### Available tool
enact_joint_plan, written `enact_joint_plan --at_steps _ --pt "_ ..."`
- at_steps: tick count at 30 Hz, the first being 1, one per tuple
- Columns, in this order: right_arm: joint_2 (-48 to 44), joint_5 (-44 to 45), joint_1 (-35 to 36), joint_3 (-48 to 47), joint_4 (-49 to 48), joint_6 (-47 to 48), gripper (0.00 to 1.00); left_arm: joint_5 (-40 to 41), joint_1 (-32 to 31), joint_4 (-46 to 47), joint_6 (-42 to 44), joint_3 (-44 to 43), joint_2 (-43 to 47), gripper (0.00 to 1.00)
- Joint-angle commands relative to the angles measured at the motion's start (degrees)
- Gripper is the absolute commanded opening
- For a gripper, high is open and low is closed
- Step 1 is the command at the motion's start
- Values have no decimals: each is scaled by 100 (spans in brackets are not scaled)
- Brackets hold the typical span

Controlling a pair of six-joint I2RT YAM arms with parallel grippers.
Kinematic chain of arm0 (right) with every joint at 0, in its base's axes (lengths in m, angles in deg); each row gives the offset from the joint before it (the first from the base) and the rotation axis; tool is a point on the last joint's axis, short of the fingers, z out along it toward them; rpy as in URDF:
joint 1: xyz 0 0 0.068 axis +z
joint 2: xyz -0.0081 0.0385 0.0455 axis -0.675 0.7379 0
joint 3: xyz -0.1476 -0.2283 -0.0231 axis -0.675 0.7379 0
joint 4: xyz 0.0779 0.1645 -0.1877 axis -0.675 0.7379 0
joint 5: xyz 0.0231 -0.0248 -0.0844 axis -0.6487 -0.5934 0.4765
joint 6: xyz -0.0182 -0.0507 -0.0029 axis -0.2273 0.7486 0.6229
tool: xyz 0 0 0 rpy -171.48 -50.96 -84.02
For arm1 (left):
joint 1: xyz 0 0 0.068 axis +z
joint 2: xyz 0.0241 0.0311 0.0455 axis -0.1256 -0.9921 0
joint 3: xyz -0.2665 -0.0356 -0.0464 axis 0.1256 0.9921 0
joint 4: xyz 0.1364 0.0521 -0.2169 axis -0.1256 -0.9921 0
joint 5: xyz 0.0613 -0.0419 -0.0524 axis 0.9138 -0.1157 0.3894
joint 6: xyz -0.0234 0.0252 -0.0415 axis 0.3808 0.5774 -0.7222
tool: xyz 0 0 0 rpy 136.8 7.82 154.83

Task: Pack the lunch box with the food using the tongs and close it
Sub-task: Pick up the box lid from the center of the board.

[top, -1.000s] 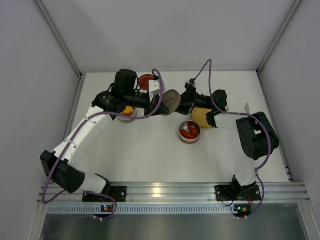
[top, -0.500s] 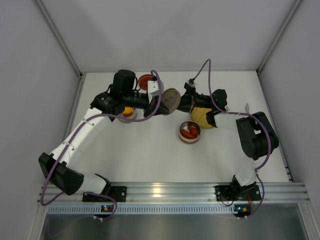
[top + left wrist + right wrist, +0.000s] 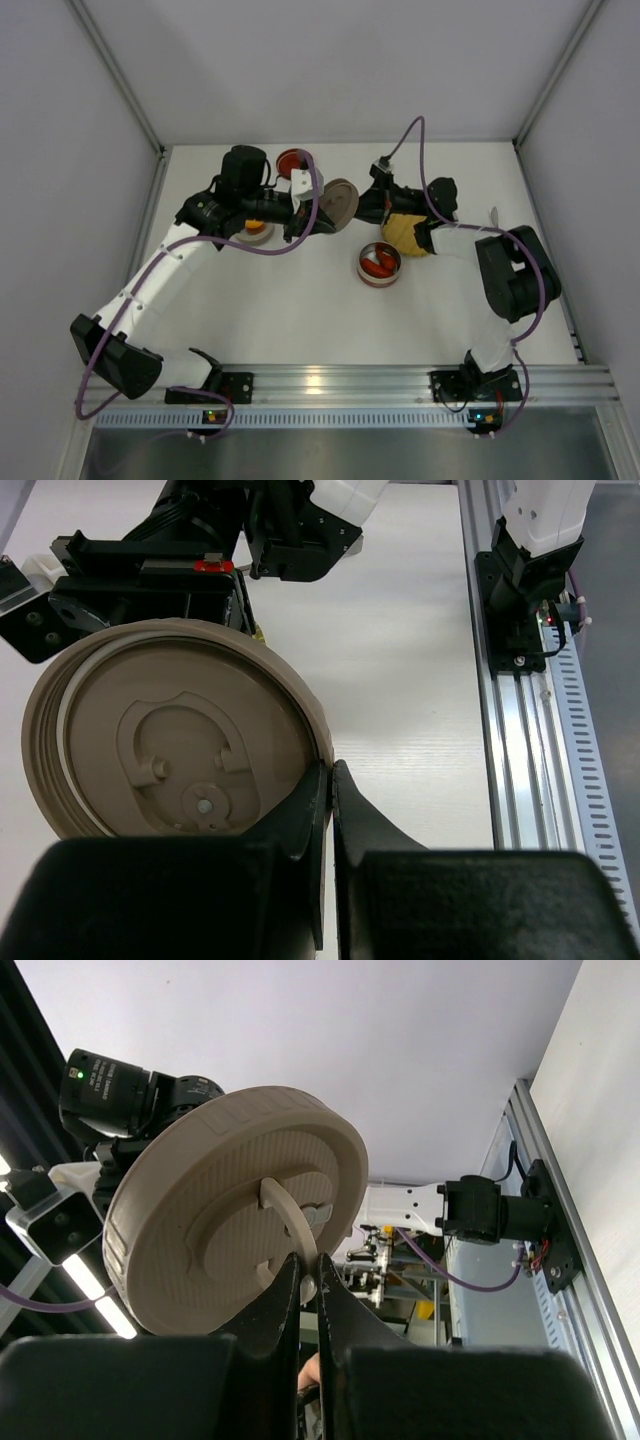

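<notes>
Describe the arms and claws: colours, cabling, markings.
The left arm and right arm have white link shells with black joint housings. A purple cable runs along each. The left claw and right claw have black tapered fingers. Small indicator lights glow at the bases.

A white bench (image 3: 300, 310) spreads beneath the left pincer (image 3: 318, 212) and the right pincer (image 3: 361, 207). A round yellow woven plate (image 3: 404, 236) lies just to the right of the right pincer and a little nearer, partly hidden from above. An aluminium rail (image 3: 340, 381) runs along the bench's near edge, well apart from both pincers. Pale walls (image 3: 330, 70) rise beyond them on the far side.
</notes>
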Motion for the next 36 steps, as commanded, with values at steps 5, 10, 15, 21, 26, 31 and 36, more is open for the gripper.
enact_joint_plan --at_steps 5,10,15,21,26,31,36 --pt "-336 137 -52 -383 -1875 -471 0 -42 -11 -212 260 120 73 0" --pt "-389 111 -34 -366 -1885 -506 6 -104 -11 -169 199 94 37 0" --pt "-336 120 45 -366 -1893 -497 17 -191 -20 -28 23 41 20 0" --pt "-310 76 159 -366 -1771 -392 18 -227 -11 25 -91 6 20 0" --pt "-336 32 229 -374 -1683 -330 14 -192 -11 77 -153 32 37 0" --pt "-398 -144 247 -445 -1560 -155 0 -104 -20 209 -302 234 134 0" --pt "-617 -784 98 -620 -695 634 0 291 286 43 -495 498 608 46"
